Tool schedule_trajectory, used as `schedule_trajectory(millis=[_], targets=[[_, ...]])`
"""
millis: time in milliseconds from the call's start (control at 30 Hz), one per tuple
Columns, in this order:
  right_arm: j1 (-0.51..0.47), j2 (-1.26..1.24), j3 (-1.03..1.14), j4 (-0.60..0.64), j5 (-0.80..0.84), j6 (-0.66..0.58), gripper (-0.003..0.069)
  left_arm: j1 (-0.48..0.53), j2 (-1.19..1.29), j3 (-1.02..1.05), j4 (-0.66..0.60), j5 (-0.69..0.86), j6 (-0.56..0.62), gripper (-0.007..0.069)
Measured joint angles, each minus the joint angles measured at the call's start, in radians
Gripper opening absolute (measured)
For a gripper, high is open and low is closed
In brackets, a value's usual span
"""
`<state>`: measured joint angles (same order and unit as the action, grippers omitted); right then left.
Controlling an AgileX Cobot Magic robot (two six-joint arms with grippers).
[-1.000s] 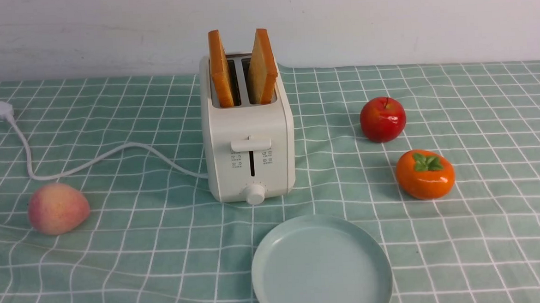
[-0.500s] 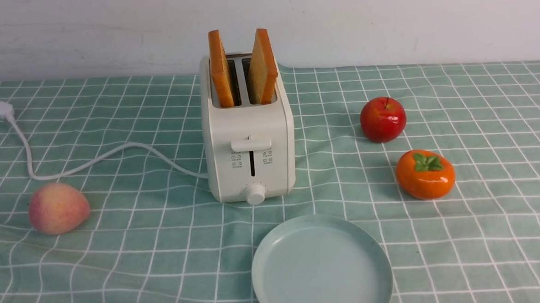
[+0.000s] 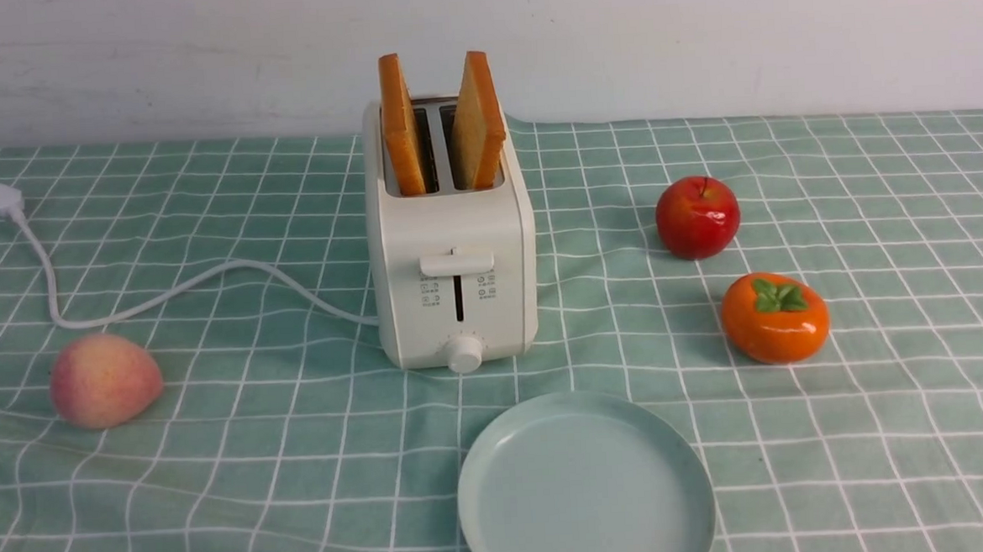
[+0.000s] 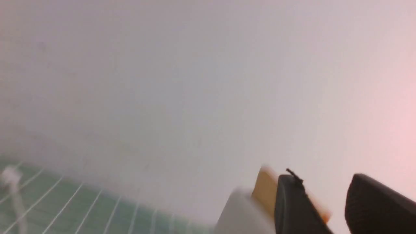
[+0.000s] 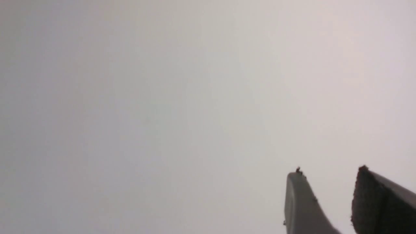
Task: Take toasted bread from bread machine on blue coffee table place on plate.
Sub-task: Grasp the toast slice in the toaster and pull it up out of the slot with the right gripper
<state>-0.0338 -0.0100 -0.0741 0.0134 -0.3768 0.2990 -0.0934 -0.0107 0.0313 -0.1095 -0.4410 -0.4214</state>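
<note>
**Two toast slices stand in the toaster; both tools are spread and empty**

The cream-white, boxy two-slot bread machine (image 3: 453, 253) has small printed icons (image 3: 432, 292) on either side of its front lever slot, above a round white knob (image 3: 464, 354). The print is too small to read.

The toasted bread is two square slices with pale golden faces and orange-brown crusts. The left slice (image 3: 401, 125) and right slice (image 3: 477, 121) each stand on edge in a slot, tops leaning slightly apart.

The machine stands on the worktop (image 3: 257, 456), which is draped in wrinkled teal-green cloth with a white grid. The round, plain pale blue-green plate (image 3: 584, 490) lies bare near the machine's front.

The left tool (image 4: 325, 177) has its fingers spread with nothing between them. Ahead of it a toast edge and the machine's top show blurred, partly behind one finger.

The right tool (image 5: 331, 171) is likewise spread and empty, facing a plain pale wall (image 5: 162, 97).
</note>
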Motion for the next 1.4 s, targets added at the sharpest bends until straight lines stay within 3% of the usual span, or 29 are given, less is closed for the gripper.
schedule_trajectory(millis=[133, 300, 400, 467, 500, 700, 967, 1067, 1200, 1400], targets=[[0.000, 0.068, -0.201, 0.000, 0.025, 0.035, 0.0240, 0.000, 0.000, -0.044, -0.112, -0.187, -0.054, 0.0238], [0.000, 0.328, -0.590, 0.000, 0.332, 0.082, 0.0240, 0.000, 0.052, -0.309, -0.225, -0.090, -0.056, 0.0238], [0.000, 0.557, -0.824, -0.002, 0.619, 0.077, 0.0240, 0.000, 0.181, -0.506, -0.233, 0.142, -0.019, 0.0238], [0.000, 0.626, -0.866, -0.005, 0.679, 0.070, 0.0240, 0.000, 0.235, -0.549, -0.231, 0.229, 0.000, 0.0238], [0.000, 0.707, -0.913, -0.013, 0.746, 0.065, 0.0240, 0.000, 0.301, -0.604, -0.228, 0.376, 0.032, 0.0238], [0.045, 0.881, -0.929, -0.040, 0.797, 0.076, 0.0240, 0.000, 0.528, -0.658, -0.171, 0.870, 0.232, 0.0238], [0.300, 1.126, -0.905, -0.034, 0.830, 0.029, 0.0240, 0.000, 0.702, -0.658, -0.261, 1.255, 0.299, 0.0238], [0.389, 1.225, -0.939, 0.015, 0.892, 0.015, 0.0240, -0.004, 0.755, -0.658, -0.340, 1.283, 0.301, 0.0238], [0.434, 1.332, -1.038, 0.079, 0.973, -0.024, 0.0246, -0.054, 0.789, -0.658, -0.391, 1.224, 0.304, 0.0238], [0.447, 1.599, -1.376, 0.182, 1.092, -0.091, 0.0328, -0.232, 0.800, -0.659, -0.382, 1.075, 0.381, 0.0238]])
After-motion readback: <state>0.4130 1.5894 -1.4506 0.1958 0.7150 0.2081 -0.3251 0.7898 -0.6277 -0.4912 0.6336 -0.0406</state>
